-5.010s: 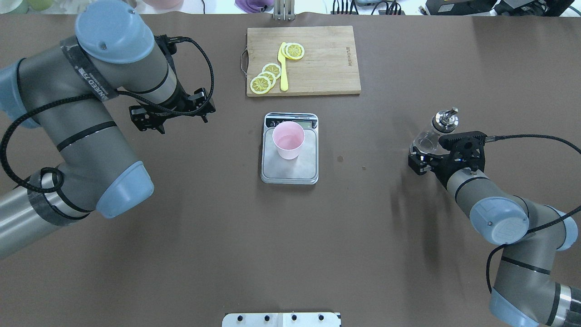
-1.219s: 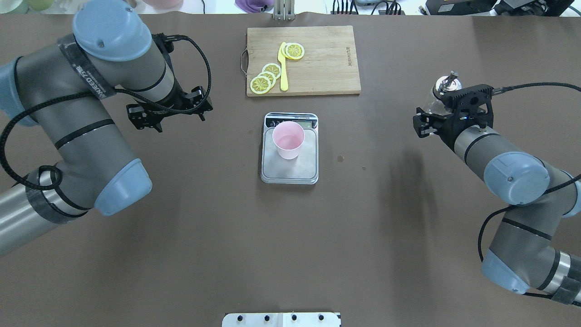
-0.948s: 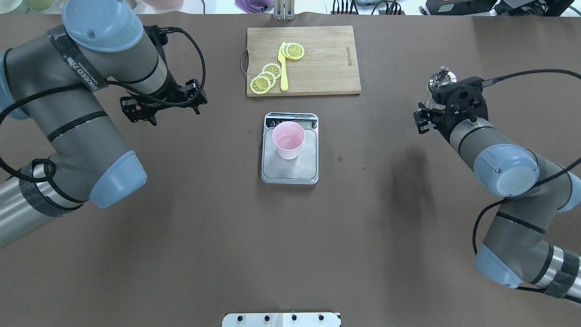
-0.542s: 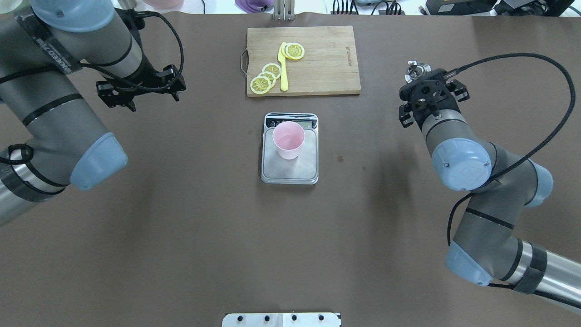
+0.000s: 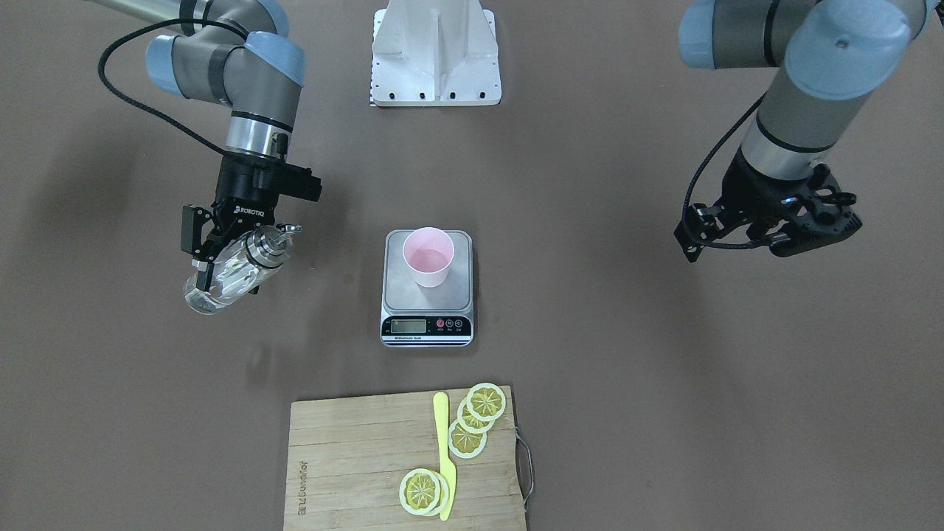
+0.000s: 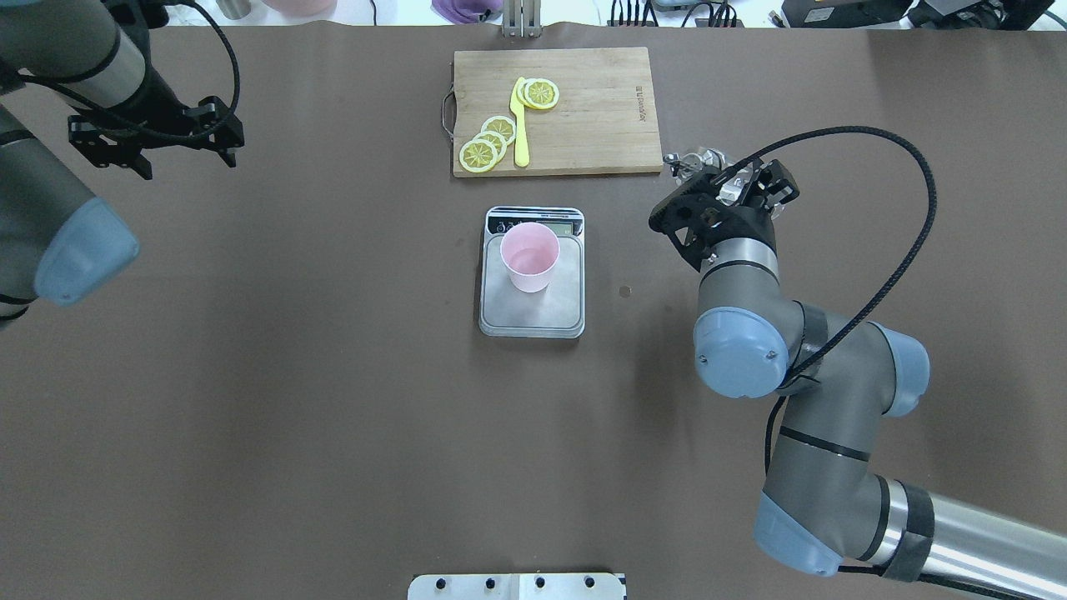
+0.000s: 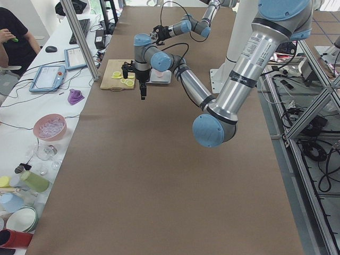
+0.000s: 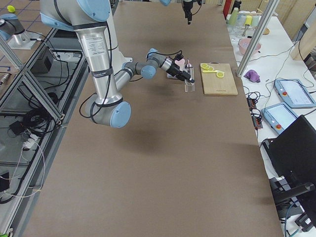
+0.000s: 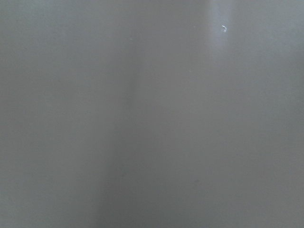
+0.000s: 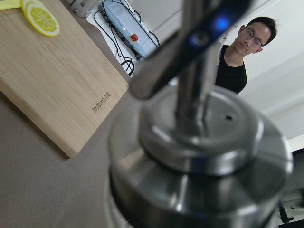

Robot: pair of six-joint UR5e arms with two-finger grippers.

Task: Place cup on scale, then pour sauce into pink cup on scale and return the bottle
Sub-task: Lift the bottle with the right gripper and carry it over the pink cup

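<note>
Exterior front-facing view: right pincer is pinching the bottle round its glass body. The bottle sits between the pads, tilted, and looks lifted off the surface. Its silver spout cap points toward the scale side, and its base sticks out the other way. I can't make out the sauce through the glass.

The cup stands upright on the scale, on the half away from the display, so step one is done. The bottle is beside the scale and well apart from the cup, not over it.

I judge the step in hand is carrying the bottle in for the pour. The next move needs the spout above the cup's mouth, then more tilt, without knocking the cup.

The left pincer is far off on the other side. It looks spread and holds nothing.
</note>
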